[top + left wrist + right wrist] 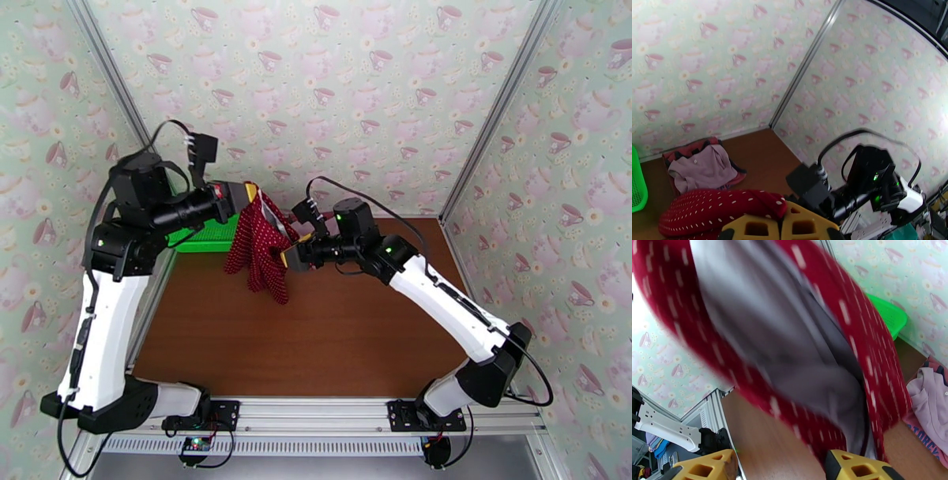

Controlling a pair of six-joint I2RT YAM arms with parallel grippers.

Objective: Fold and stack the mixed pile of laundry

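Dotted cloth [259,251] hanging, left arm [110,316] raised

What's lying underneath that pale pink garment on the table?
A dusty-red top with dark trim: its edges poke out around the pale pink garment, and part of some blue lettering shows. The rest of it, and anything beneath, is covered.

Soft matt fabric for the dotted cloth [261,249], duller grey on its inner face. Thin, smooth, matt cloth for the pink garment [703,167]. Smooth brown wood look with a faint sheen on the tabletop [355,339]. Glossy green plastic mesh for the basket [207,237]. Brushed metal for the frame rails [316,410]. Smooth white plastic on the arm shells [107,316]. Matt yellow plastic on the fingers [857,468] of the right tool [780,455].
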